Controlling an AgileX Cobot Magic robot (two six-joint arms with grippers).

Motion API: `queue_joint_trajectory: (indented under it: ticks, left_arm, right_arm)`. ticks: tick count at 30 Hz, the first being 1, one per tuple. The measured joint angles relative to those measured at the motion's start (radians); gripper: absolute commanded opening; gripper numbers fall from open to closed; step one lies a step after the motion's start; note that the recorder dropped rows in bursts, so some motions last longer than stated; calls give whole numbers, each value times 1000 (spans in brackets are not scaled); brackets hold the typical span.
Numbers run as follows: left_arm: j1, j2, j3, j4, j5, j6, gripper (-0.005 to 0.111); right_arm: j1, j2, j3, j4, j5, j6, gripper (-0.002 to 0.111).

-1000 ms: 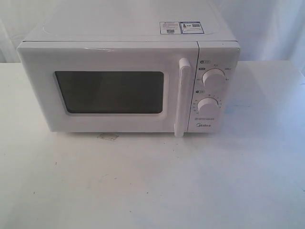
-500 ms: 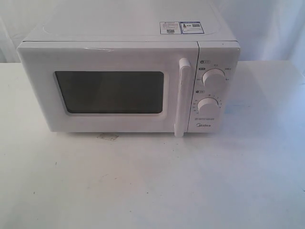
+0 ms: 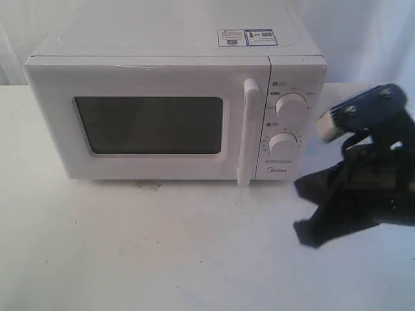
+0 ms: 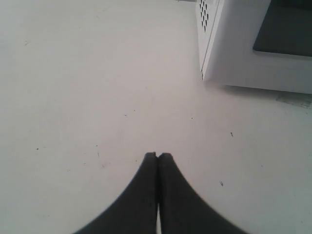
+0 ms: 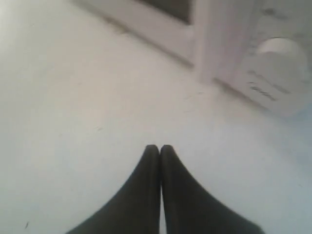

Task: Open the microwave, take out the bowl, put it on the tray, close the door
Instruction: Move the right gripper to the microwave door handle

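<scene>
Exterior view.
- Microwave (image 3: 175, 110): white, standing on the white table (image 3: 194, 265). Long axis ran side to side across the view; front faced the camera.
- Door (image 3: 52, 123): shut flush. Dark window (image 3: 149, 125) with its long axis level; nothing could be made out behind it.
- Handle (image 3: 248, 133): long axis upright, at the door's right edge.
- Two knobs (image 3: 290, 105), one above the other, right of the handle.
- Stickers (image 3: 246, 37) on the top.
- Right gripper (image 3: 308, 208): black, over the table. The knob panel lay just beyond and above its tips, apart from them. Its tips pointed toward the microwave's lower right corner.

Left wrist view.
- Left gripper (image 4: 158, 156): jaws pressed together, holding nothing, above the bare table (image 4: 73, 73).
- Microwave (image 4: 234, 53): well ahead of the tips and off to one side. One corner was turned toward them, with vent holes (image 4: 204, 12) on the side wall and an edge of the window (image 4: 287, 27) on the front.

Right wrist view.
- Right gripper (image 5: 159, 147): jaws together, nothing between them, table (image 5: 58, 97) beneath.
- Handle (image 5: 219, 39): blurred, ahead of the tips and apart from them, its lower end nearest.
- One knob (image 5: 282, 53) beside the handle, farther off to the side.
- A strip of the window (image 5: 168, 7) straight ahead, beyond the door's lower frame.
</scene>
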Motion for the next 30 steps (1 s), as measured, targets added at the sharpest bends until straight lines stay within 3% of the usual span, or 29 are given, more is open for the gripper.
queue_joint_trajectory:
  ticks: [1, 3, 5, 12, 20, 26, 30]
  left_arm:
    - [0, 0, 0, 0, 0, 0, 0]
    - [0, 0, 0, 0, 0, 0, 0]
    - [0, 0, 0, 0, 0, 0, 0]
    - [0, 0, 0, 0, 0, 0, 0]
    - [0, 0, 0, 0, 0, 0, 0]
    - [0, 0, 0, 0, 0, 0, 0]
    - [0, 0, 0, 0, 0, 0, 0]
  right_arm:
    - [23, 17, -25, 131, 118, -246, 0]
    - [37, 35, -47, 304, 256, -530, 0]
    - [38, 39, -58, 346, 273, -612, 0]
    - [27, 52, -109, 374, 87, -678, 0]
    - [-185, 135, -159, 370, 14, -682, 0]
    - [-352, 197, -230, 400, 76, -715, 0]
    - [-396, 262, -273, 505, 316, -760, 0]
